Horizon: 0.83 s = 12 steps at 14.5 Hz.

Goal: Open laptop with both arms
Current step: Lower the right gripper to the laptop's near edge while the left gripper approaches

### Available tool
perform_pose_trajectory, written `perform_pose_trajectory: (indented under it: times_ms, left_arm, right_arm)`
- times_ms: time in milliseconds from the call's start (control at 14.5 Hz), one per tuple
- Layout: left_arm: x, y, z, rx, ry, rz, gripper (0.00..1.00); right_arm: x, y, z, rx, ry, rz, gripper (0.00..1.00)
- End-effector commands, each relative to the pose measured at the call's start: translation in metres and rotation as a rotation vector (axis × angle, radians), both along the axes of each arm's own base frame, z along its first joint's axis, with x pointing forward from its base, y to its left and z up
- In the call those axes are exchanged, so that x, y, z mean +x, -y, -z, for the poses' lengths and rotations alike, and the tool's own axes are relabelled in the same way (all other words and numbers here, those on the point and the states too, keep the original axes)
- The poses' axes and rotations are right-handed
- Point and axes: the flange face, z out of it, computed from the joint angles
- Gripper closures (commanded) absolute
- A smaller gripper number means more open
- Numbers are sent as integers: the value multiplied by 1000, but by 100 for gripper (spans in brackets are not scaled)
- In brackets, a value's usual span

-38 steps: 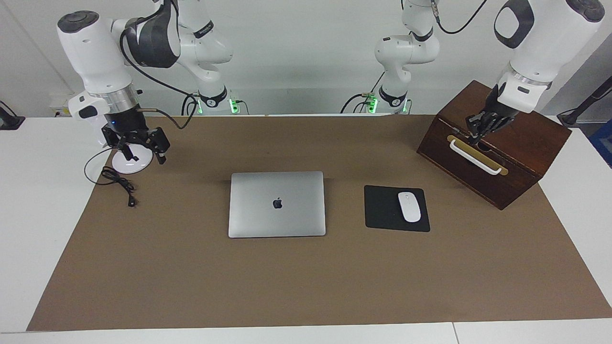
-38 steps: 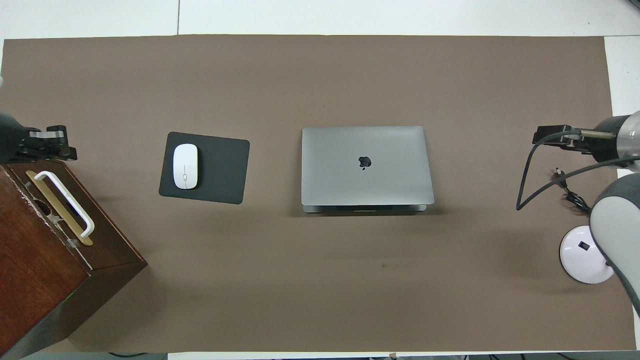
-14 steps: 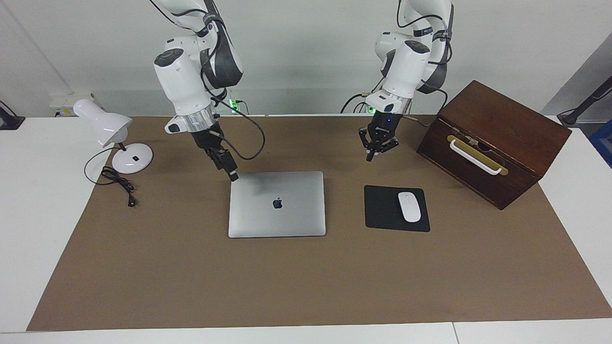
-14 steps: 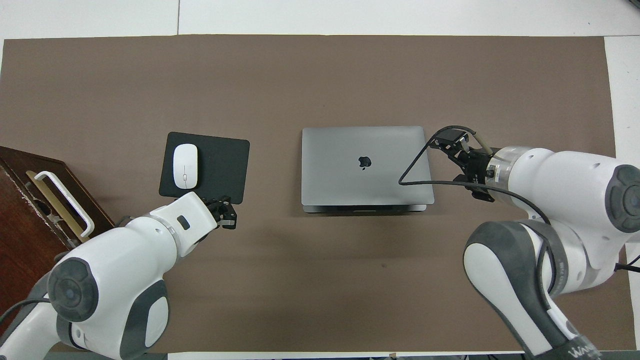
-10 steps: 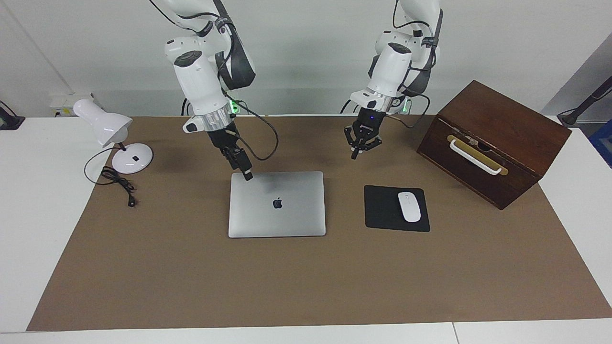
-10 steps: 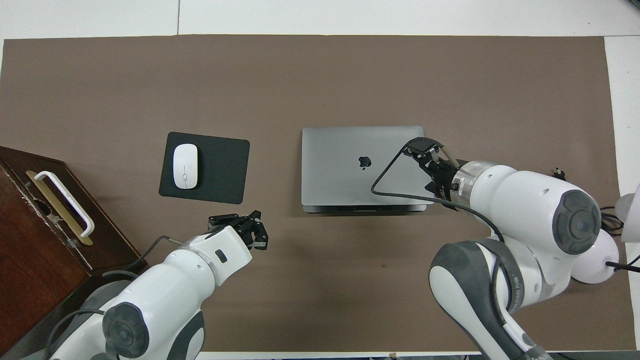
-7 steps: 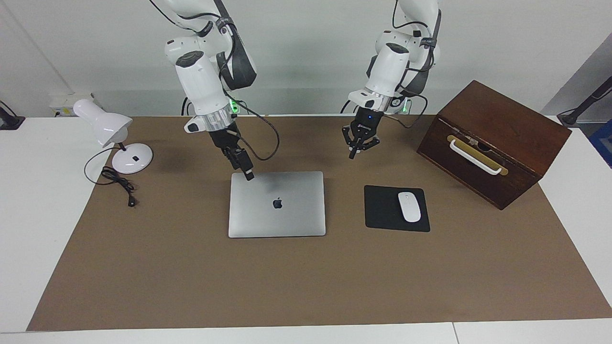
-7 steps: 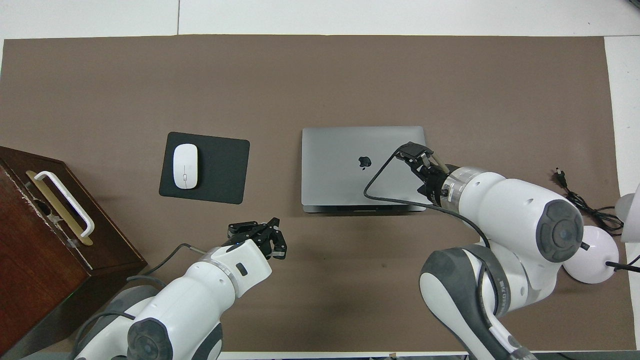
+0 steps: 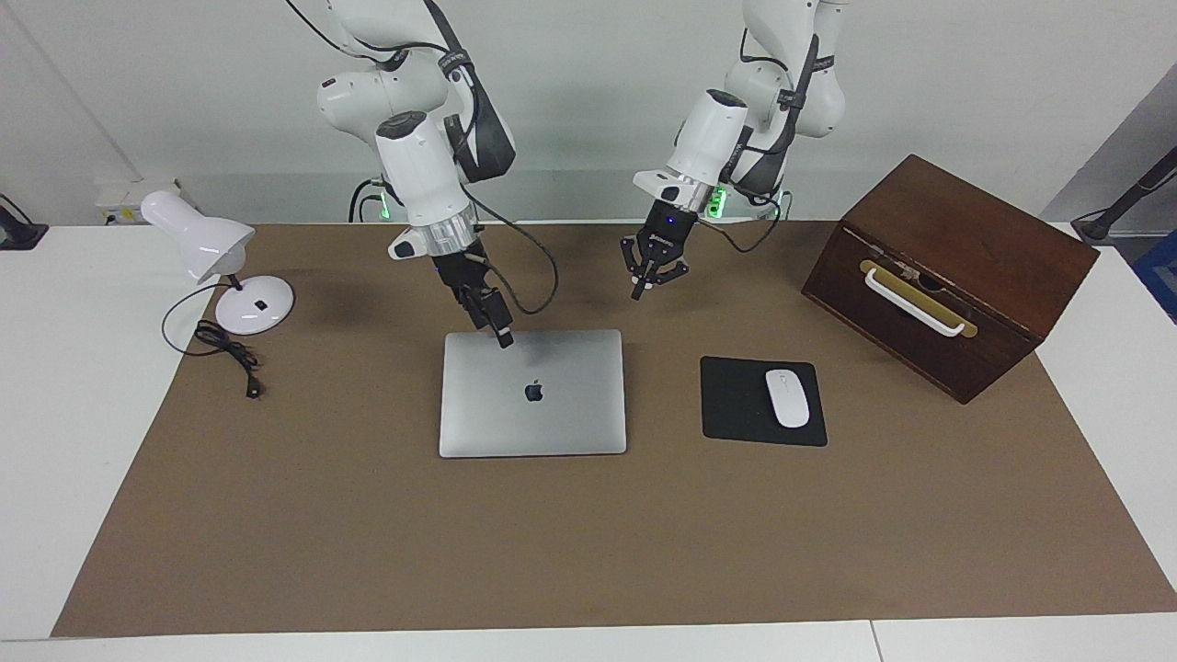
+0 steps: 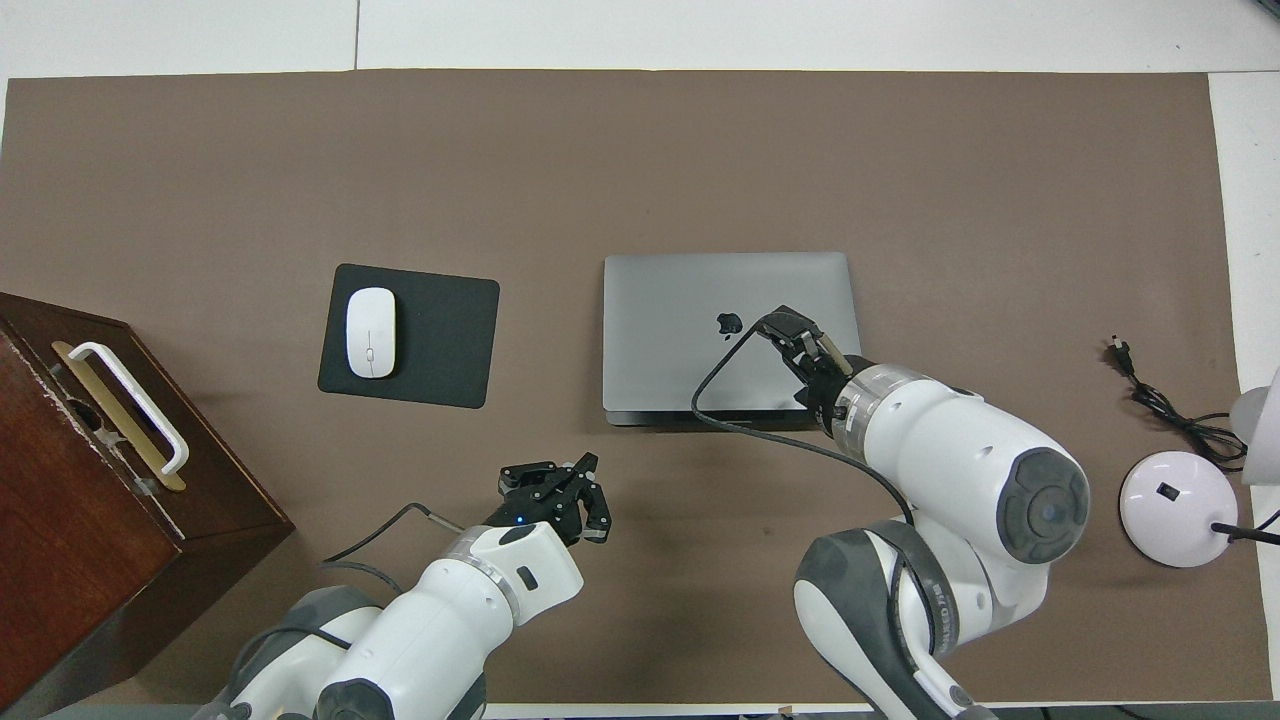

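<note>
L gripper [image 9: 636,292] hangs over bare brown mat [image 9: 368,533] near the robots' edge, just off the laptop's corner toward the L arm's end, fingertips pinched together w/ nothing between them. R gripper [image 9: 504,338] is over the laptop's robot-side edge, tips well above the lid, fingers spread wide, nothing held. Laptop [image 9: 533,393] lies slightly open mid-mat, logo up; beside it toward the L arm's end is the mouse pad [image 9: 736,405] w/ white mouse [image 9: 787,397] on it.
</note>
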Motion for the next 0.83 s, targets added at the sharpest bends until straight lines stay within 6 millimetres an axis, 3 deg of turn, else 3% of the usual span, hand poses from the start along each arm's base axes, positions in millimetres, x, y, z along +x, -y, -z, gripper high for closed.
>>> perform_pose_trajectory:
  times_ms: [0,345,483,759]
  left_arm:
    - [-7,6,13,-14,25,8,100]
    - [-8,9,44,13,73,37,100]
    - [-7,12,48,19,68,42,100]
    - [14,29,62,31,69,40,100]
  right_arm:
    - [-5,-14,9,40,7,42,0]
    - [-31,-14,26,33,4,37,0]
    - [-39,-10,30,31,16,37,0]
    - [-57,-9,37,25,30,20,0]
